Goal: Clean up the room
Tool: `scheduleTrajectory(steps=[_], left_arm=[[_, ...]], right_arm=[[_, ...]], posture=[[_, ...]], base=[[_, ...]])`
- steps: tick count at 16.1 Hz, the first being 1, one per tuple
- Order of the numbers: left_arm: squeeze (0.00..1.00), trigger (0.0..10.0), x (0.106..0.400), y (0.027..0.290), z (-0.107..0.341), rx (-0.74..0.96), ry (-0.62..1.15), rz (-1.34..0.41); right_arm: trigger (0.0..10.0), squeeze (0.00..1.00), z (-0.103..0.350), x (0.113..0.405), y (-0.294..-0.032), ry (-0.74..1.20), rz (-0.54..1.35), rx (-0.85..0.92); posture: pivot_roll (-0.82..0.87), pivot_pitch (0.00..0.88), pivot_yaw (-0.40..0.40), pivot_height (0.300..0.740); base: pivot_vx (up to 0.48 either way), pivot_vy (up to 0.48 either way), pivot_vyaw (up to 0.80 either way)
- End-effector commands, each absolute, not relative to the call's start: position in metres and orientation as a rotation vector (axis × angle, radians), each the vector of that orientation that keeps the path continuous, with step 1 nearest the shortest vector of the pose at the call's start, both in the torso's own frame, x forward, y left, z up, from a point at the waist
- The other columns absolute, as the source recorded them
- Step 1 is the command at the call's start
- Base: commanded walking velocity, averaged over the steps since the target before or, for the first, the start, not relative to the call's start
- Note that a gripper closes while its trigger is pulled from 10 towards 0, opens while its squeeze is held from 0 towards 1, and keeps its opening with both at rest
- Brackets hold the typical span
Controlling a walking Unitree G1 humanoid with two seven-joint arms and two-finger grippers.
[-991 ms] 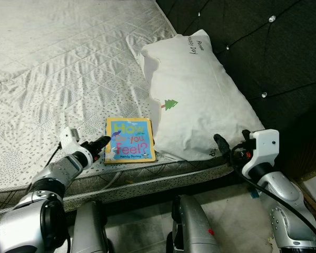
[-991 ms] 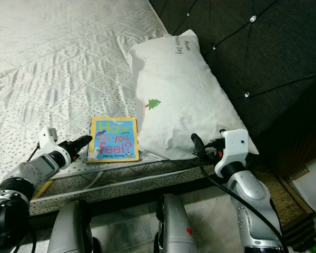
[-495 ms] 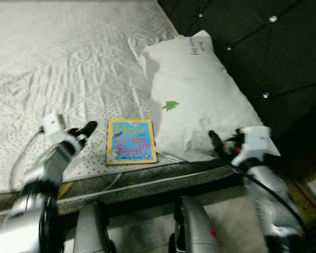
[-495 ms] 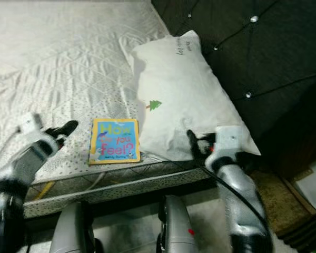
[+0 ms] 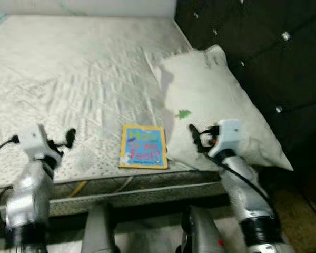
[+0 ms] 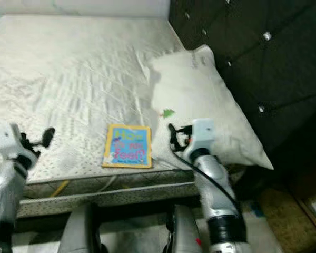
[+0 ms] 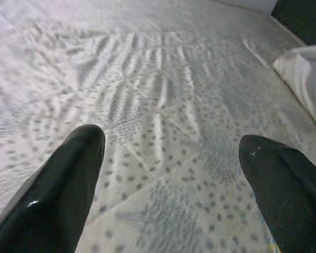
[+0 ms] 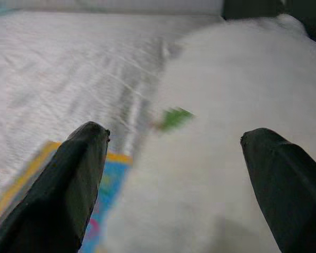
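I logged the left gripper with its two black fingers spread wide and nothing between them, raised over the near left part of the mattress. Its wrist view looked along the quilted, dotted cover toward the pillow's edge. In the head view the left fingertips sat well to the left of the book, apart from it.

The right gripper was likewise wide open and empty. It hung over the near corner of the pillow, with the book's yellow border and blue cover just beside the pillow in its wrist view. In the head view its fingertips pointed at the pillow's left flank, just below the small green tree print. I could not tell whether the fingers touched the fabric.

The book lay flat near the front edge of the mattress, just beside the pillow's near left corner, between the two grippers. Its cover was blue with a yellow border; the large title was blurred, and I could read only "Feel?" on the bottom line. A short line of dark writing near the pillow's top edge was too blurred to read.

The white pillow rested against the dark tufted headboard on the right. The mattress's front edge ran across just above the robot's body.
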State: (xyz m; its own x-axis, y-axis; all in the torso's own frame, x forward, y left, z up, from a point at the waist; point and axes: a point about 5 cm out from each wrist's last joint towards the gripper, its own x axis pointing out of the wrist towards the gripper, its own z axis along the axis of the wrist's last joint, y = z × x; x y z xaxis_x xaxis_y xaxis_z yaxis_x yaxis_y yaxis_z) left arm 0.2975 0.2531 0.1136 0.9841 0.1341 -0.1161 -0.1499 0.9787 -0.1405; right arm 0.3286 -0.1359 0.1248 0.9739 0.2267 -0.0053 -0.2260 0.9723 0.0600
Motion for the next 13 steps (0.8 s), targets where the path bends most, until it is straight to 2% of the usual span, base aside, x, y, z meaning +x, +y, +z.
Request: scheduleTrajectory(steps=[1,2,4,6,8,11,13], left_arm=[[0.35,10.0,0.293,0.241,0.117,-0.123,0.082,0.112],[0.00,10.0,0.281,0.231,0.118,-0.072,0.046,0.103],[0.00,10.0,0.272,0.222,0.124,-0.045,-0.024,0.089],[0.00,10.0,0.264,0.218,0.127,0.015,-0.064,0.159],[0.00,10.0,0.260,0.219,0.124,-0.066,-0.050,0.209],[0.00,10.0,0.257,0.215,0.125,-0.081,-0.059,0.159],[0.00,10.0,0.257,0.213,0.123,-0.087,-0.051,0.153]], right_arm=[[10.0,0.00,0.129,0.330,-0.133,-0.038,0.241,0.033],[10.0,0.00,0.128,0.329,-0.135,-0.043,0.197,0.091],[10.0,0.00,0.126,0.327,-0.138,-0.031,0.214,0.145],[10.0,0.00,0.123,0.321,-0.140,-0.033,0.206,0.190],[10.0,0.00,0.122,0.319,-0.140,-0.030,0.206,0.217],[10.0,0.00,0.137,0.318,-0.131,-0.063,0.277,0.283],[10.0,0.00,0.147,0.319,-0.129,-0.100,0.297,0.283]], posture=[[0.07,0.000,-0.048,0.563],[0.07,0.000,-0.036,0.563],[0.07,0.000,-0.025,0.563],[0.07,0.000,-0.021,0.563],[0.06,0.000,-0.027,0.563],[0.06,0.000,-0.026,0.563],[0.05,0.000,-0.020,0.583]], base=[[0.000,0.000,0.00],[0.000,0.000,0.00],[0.000,0.000,0.00],[0.000,0.000,0.00],[0.000,0.000,0.00],[0.000,0.000,0.00],[0.000,0.000,0.00]])
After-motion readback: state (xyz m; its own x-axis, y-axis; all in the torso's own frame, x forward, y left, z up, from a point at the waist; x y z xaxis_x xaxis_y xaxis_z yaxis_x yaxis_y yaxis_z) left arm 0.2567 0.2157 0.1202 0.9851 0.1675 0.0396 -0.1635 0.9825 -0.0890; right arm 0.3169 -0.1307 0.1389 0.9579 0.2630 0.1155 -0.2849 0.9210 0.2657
